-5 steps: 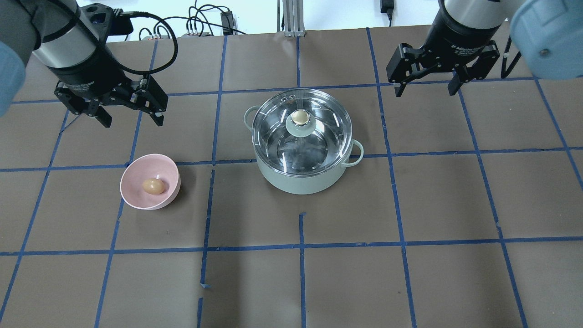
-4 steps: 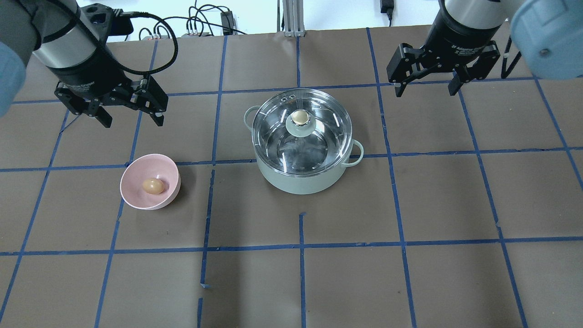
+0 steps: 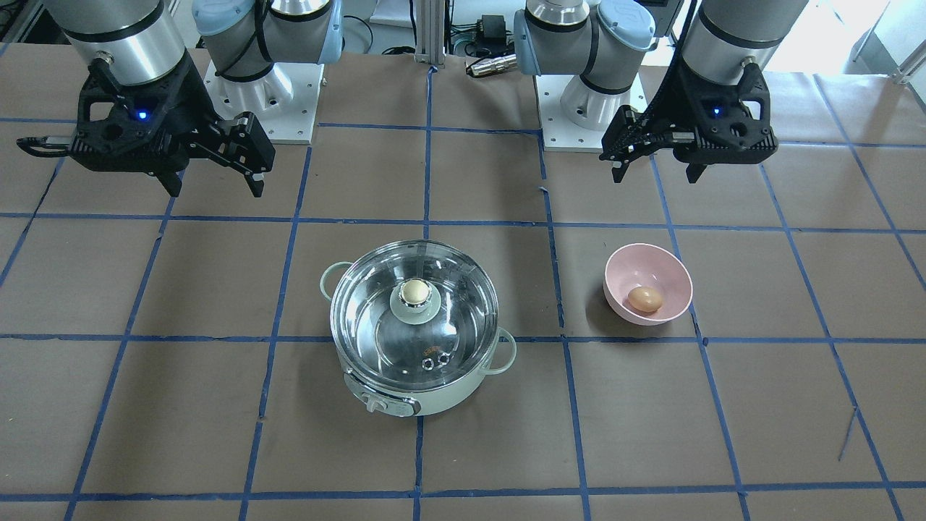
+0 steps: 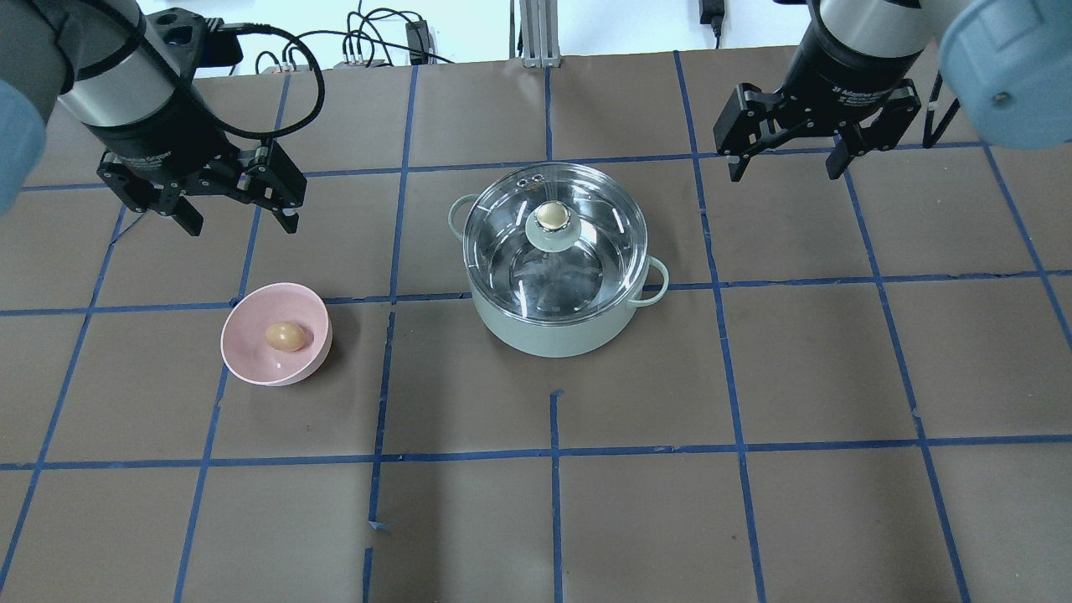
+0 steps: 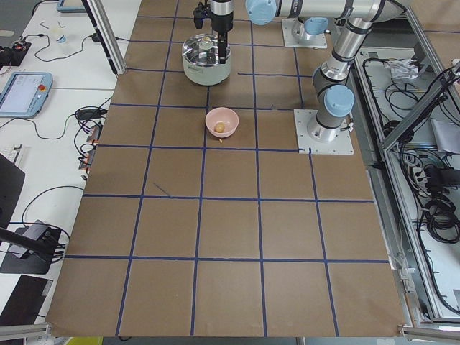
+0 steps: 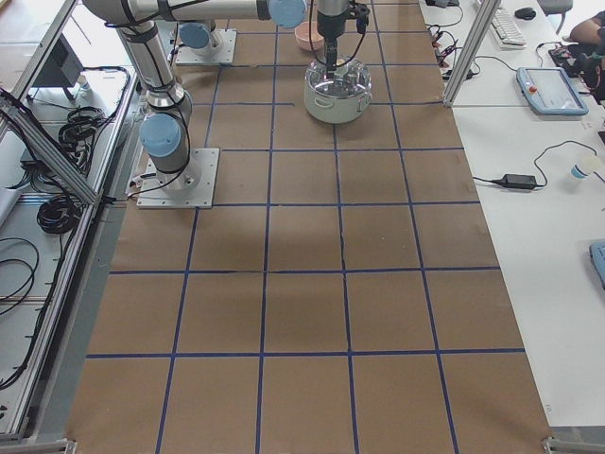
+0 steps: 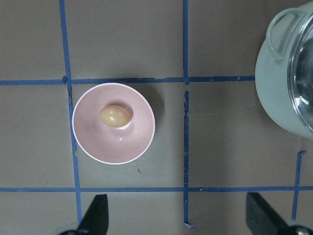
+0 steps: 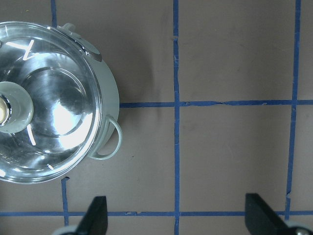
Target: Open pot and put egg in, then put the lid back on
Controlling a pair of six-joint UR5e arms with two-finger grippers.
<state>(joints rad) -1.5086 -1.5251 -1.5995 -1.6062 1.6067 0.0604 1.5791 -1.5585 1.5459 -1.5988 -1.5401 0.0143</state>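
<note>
The mint-green pot (image 4: 553,335) stands mid-table with the glass lid (image 4: 586,251) on it, beige knob (image 4: 550,217) at centre. The egg (image 4: 285,336) lies in a pink bowl (image 4: 243,360) left of the pot. My left gripper (image 4: 241,224) is open and empty, high above the table beyond the bowl. My right gripper (image 4: 785,172) is open and empty, high and to the pot's far right. The left wrist view shows the egg (image 7: 115,116) in the bowl (image 7: 98,147) and the pot's edge (image 7: 274,88). The right wrist view shows the lid (image 8: 54,107).
The brown table carries a grid of blue tape lines. Both arm bases (image 3: 260,94) stand at the robot's side. The front view shows the pot's control knob (image 3: 376,403) facing away from the robot. Cables lie beyond the table's far edge (image 4: 368,50).
Both grippers have stayed in place. The egg sits a touch further back in the bowl. Pot and lid have not moved.
</note>
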